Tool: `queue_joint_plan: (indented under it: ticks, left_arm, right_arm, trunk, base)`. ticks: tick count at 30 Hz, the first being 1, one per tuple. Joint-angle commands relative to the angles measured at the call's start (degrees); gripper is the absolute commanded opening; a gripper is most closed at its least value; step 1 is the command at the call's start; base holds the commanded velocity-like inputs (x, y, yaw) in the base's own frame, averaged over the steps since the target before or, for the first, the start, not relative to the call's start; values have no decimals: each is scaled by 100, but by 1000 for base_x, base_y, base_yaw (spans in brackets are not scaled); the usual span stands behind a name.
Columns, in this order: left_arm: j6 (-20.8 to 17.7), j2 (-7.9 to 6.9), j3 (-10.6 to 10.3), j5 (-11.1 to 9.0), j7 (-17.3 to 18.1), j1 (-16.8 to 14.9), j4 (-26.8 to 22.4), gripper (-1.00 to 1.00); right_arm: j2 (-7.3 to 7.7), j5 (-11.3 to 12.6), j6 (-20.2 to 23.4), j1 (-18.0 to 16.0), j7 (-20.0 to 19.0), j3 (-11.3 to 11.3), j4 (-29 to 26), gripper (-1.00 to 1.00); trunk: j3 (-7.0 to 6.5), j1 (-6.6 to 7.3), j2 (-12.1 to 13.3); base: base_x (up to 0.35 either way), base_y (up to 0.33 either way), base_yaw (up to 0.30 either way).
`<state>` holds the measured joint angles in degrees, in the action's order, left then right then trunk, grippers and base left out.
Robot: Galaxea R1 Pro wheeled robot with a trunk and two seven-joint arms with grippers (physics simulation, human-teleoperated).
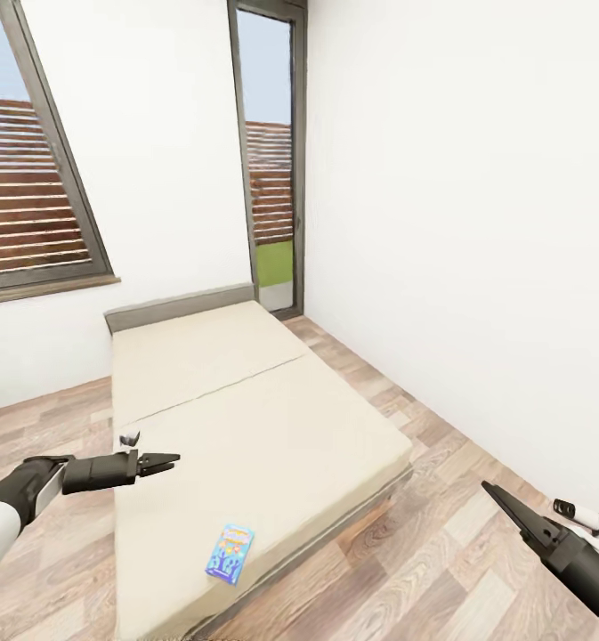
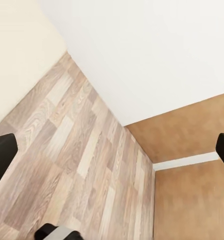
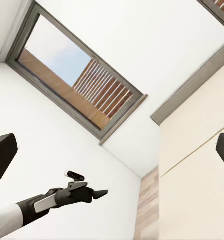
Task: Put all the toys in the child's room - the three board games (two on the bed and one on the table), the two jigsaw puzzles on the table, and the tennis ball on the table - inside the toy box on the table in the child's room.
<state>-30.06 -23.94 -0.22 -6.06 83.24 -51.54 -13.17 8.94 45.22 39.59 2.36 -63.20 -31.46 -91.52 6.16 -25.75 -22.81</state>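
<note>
A small blue board game box (image 1: 229, 552) lies flat on the beige bed (image 1: 272, 427), near the bed's front edge. My left gripper (image 1: 161, 464) hovers over the bed's left side, above and to the left of the box and well apart from it. In the left wrist view its fingers (image 2: 2, 155) stand wide apart with nothing between them. My right gripper (image 1: 505, 500) hangs over the wooden floor to the right of the bed, open and empty, its fingers (image 3: 2, 155) spread. My left gripper (image 3: 99, 192) also appears in the right wrist view.
A grey headboard (image 1: 179, 307) backs the bed against the far wall. A large window (image 1: 32, 178) is at the left and a tall glass door (image 1: 271, 160) stands in the corner. A white wall (image 1: 477, 223) runs along the right, with a strip of wooden floor (image 1: 441, 534) between it and the bed.
</note>
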Motion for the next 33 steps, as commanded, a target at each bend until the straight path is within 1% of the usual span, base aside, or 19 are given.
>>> queue_joint_plan:
  ticks: [1, 4, 9, 11, 17, 24, 29, 33]
  left_arm:
    - [-59, 3, -5, -9, 16, -6, 1, 100]
    - [-55, 13, -5, -9, 21, -3, 1, 100]
    - [-52, 38, -5, -11, 26, 2, 0, 100]
    - [-17, 41, -5, -12, 38, 3, 3, 100]
    - [89, 35, 6, -26, 90, 3, 2, 100]
    - [111, 6, 20, -39, 95, 14, 8, 100]
    - [115, -3, 34, -45, 97, 83, 12, 100]
    - [122, 12, 35, -50, 96, 105, 7, 100]
  right_arm:
    - [2, 31, 40, 1, 7, -1, -4, 100]
    - [2, -34, 44, 1, 6, 1, -5, 100]
    - [-4, -228, 59, 1, 6, 7, -6, 100]
    - [-5, -256, 64, 1, 7, 7, -6, 100]
    - [-3, -271, 79, 1, 7, 8, -1, 100]
    - [-2, -274, 91, 1, 17, 12, 2, 100]
    - [-6, -280, 92, 1, 35, 26, 3, 100]
    - [-8, -332, 92, 1, 151, 38, 5, 100]
  trunk:
    - [9, -4, -11]
    - [2, -4, -11]
    - [-10, -4, -11]
    - [-15, -4, -11]
    - [-29, -4, -11]
    - [-46, -4, -11]
    - [-58, -4, -11]
    - [-68, -4, -11]
  base:
    - [1, 0, 276]
    - [1, 0, 276]
    - [0, 0, 276]
    - [0, 0, 276]
    - [0, 0, 276]
    - [0, 0, 276]
    - [0, 0, 276]
    - [0, 0, 276]
